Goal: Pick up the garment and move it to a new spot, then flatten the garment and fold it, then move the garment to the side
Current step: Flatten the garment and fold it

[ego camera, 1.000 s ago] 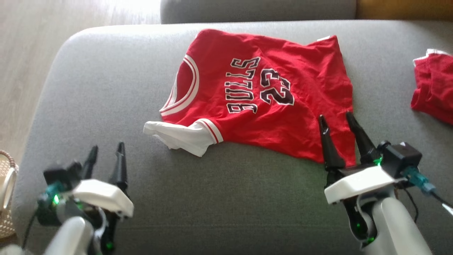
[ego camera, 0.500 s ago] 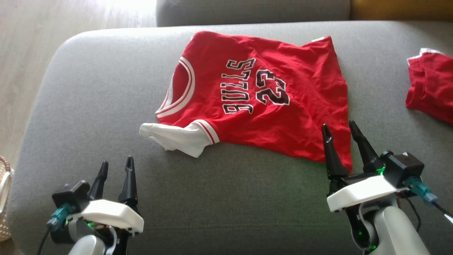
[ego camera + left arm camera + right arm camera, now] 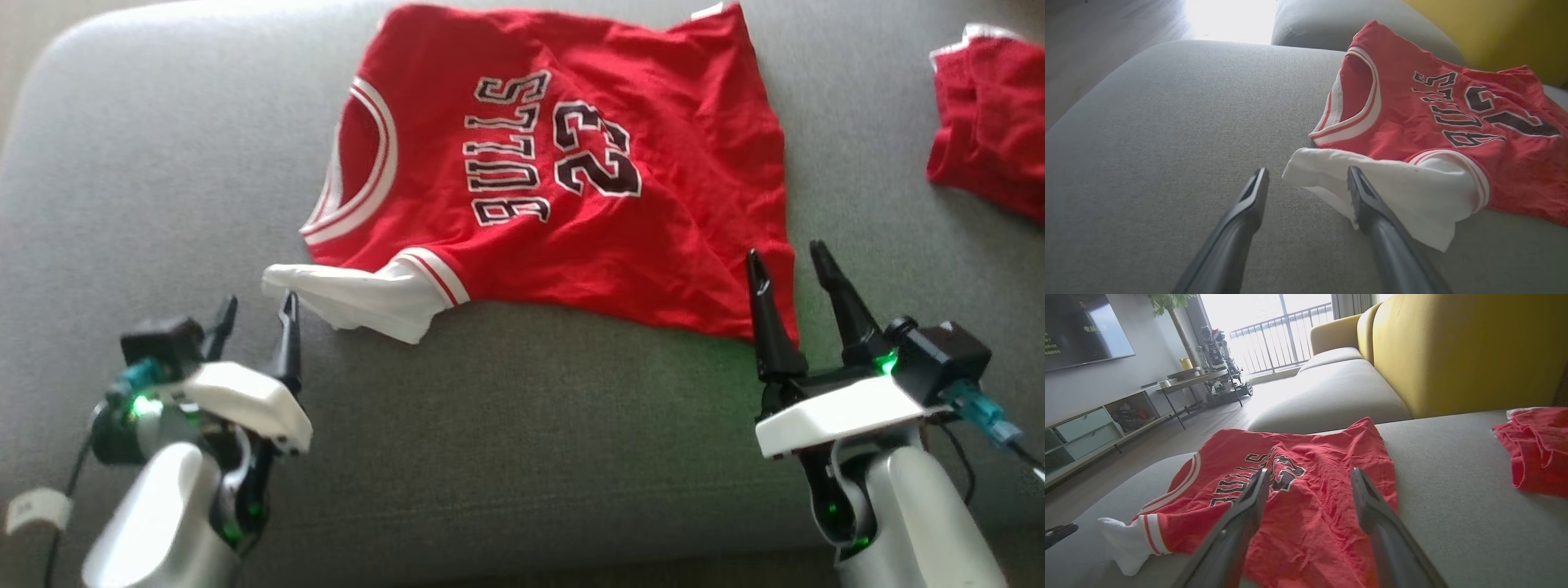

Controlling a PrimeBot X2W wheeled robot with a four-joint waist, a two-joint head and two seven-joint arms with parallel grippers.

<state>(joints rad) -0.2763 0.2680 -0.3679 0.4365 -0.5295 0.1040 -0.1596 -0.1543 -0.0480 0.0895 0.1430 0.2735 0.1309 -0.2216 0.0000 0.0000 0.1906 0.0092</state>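
Left pincer: jaws released and wide, nothing gripped. In the head view it sits at 8 o'clock, with its inner fingertip just beside the free end of the white sleeve. In the left wrist view that finger overlaps the sleeve cloth; contact cannot be told.

Right pincer: also spread wide and empty, at 4 o'clock. Its tips are over the near hem corner of the red jersey; whether they touch the cloth cannot be told.

The jersey lies print-up and creased on the grey sofa cushion, at 12 o'clock from the frame centre. Its collar is toward 9 o'clock and its hem toward 3 o'clock. The sleeve sticks out from its near edge toward 8 o'clock.

A second red garment lies crumpled at 2 o'clock, well apart from the jersey. A yellow backrest rises behind the cushion. Bare cushion lies between the two pincers.

Against half a second ago: the head camera has shifted, so the whole picture has moved. The left pincer has closed in on the sleeve end, having been well short of it. The right pincer keeps its place at the hem. The lay of the jersey is unchanged.
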